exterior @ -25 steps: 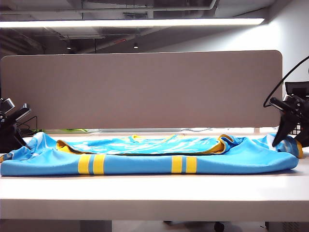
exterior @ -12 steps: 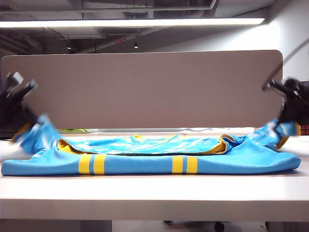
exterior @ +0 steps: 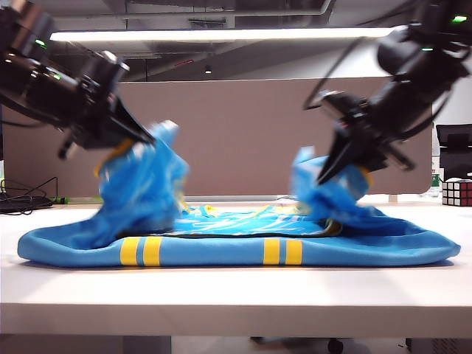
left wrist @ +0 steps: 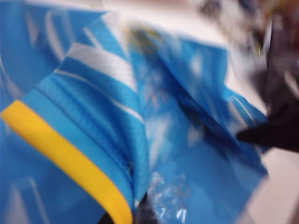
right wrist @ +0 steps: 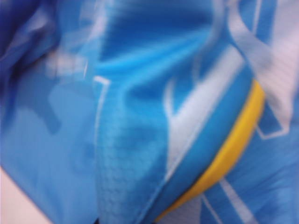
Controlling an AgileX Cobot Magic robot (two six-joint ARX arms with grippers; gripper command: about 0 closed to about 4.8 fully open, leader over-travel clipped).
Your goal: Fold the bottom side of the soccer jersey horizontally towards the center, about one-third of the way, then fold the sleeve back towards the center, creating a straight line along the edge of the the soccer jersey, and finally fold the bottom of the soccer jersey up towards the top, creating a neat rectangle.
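The soccer jersey point(exterior: 221, 251), sky-blue with white streaks, lies across the white table with paired yellow stripes along its folded near edge. My left gripper point(exterior: 144, 139) is shut on the left sleeve and holds it bunched above the shirt's left part. My right gripper point(exterior: 330, 173) is shut on the right sleeve, raised over the right part. In the left wrist view, blue cloth point(left wrist: 154, 107) with a yellow cuff band point(left wrist: 70, 158) runs into the shut gripper point(left wrist: 140, 215). The right wrist view is filled by blurred blue jersey cloth point(right wrist: 131, 130) and a yellow band point(right wrist: 229, 149); the jaws are hidden.
A beige partition point(exterior: 236, 133) stands behind the table. A Rubik's cube point(exterior: 457, 192) sits at the far right and cables point(exterior: 29, 200) lie at the far left. The table's front edge point(exterior: 236, 295) runs below the jersey.
Both arms have risen and swung inward from the table's ends, each pulling a sleeve up and towards the middle. The right gripper has closed on its sleeve.
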